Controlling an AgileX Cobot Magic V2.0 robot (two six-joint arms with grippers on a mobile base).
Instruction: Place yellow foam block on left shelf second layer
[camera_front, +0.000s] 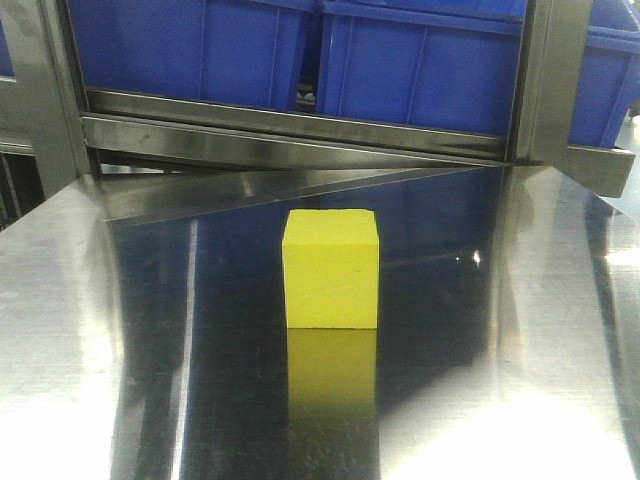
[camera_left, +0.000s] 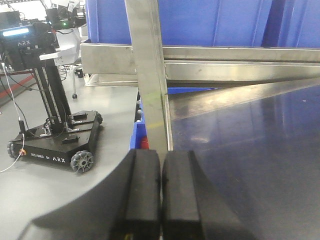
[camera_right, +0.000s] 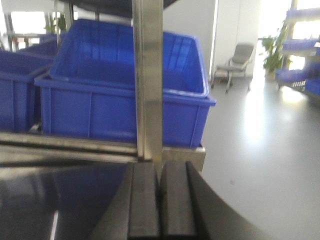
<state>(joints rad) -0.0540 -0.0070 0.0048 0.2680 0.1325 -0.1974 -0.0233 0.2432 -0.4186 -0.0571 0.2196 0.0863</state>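
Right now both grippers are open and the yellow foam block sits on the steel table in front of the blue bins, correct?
No: the left gripper and right gripper are shut and empty, per both wrist views. The yellow foam block does sit on the steel table in front of the blue bins.

Left hand (camera_left: 160, 196) and right hand (camera_right: 160, 200), both empty, fingers together.

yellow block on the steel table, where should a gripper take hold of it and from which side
Pinch the yellow block across its left and right faces, coming from above. It sits square and alone on the table, flat parallel sides free. The left gripper and right gripper are shut, so open one first.
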